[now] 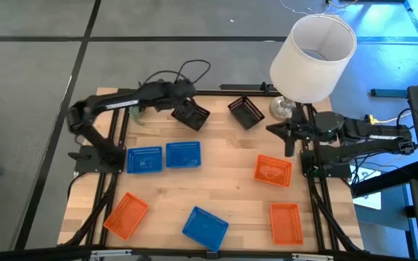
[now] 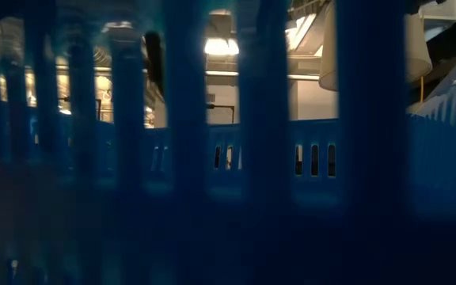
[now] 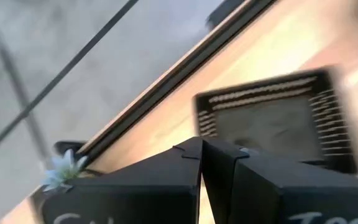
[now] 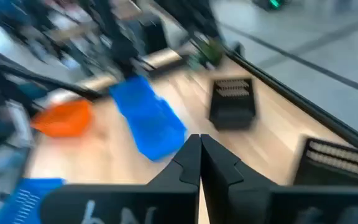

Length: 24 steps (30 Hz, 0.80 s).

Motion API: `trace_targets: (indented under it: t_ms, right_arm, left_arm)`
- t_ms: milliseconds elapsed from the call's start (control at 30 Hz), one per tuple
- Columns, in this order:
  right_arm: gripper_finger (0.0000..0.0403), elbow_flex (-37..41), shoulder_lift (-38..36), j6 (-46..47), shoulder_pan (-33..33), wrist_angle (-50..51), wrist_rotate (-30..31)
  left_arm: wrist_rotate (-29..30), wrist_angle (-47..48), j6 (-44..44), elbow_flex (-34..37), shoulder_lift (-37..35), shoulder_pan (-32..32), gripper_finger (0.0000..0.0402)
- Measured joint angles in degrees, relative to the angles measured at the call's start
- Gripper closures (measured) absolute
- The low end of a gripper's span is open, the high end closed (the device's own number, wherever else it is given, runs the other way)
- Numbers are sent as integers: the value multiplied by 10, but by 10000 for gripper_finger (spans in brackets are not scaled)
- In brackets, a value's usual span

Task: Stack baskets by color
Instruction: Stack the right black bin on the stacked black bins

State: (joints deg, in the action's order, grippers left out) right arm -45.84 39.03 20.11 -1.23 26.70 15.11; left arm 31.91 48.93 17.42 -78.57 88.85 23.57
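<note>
Left gripper point(image 1: 183, 101) sits over the back-left of the light wooden slatted table point(image 1: 223, 181), fingers pressed together and holding nothing, right above a black plastic lattice-walled basket point(image 1: 191, 114); in the left wrist view that same basket lies just ahead of the closed fingertips point(image 3: 201, 152). Right gripper point(image 1: 290, 145) is at the back-right edge, near the base of the big white lampshade point(image 1: 313, 58), jaws closed and empty too. Second black lattice basket point(image 1: 246, 112) stands tilted just beside the first, near the back edge. Two blue lattice baskets point(image 1: 163, 157) lie side by side on the left, touching or nearly so; a third blue basket point(image 1: 205, 225) sits near the front edge, centre. Orange lattice baskets: one front-left point(image 1: 126, 214), one right of centre point(image 1: 273, 171), one front-right point(image 1: 285, 222), all apart from each other. Only two black baskets visible; nothing is stacked. Low view is filled by blue lattice bars at the lens. Small green plant point(image 1: 135, 114) with a pale flower sits under the left arm. White lettering on both gripper bodies is cut off, unreadable.
</note>
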Motion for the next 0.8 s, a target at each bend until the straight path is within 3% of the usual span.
trace_targets:
  t_ms: [367, 433, 633, 800]
  right_arm:
    - [394, -215, 223, 126, 40, 280, 54]
    - [386, -237, 254, 140, 60, 303, 34]
    - [343, -273, 331, 137, 126, 313, -103]
    - [300, -274, 397, 129, 174, 314, -141]
  left_arm:
    - [6, 32, 87, 4, -133, -136, 401]
    - [24, 32, 95, 4, -149, -159, 401]
    - [50, 38, 108, 4, -179, -208, 401]
    - [60, 52, 117, 4, -190, -236, 401]
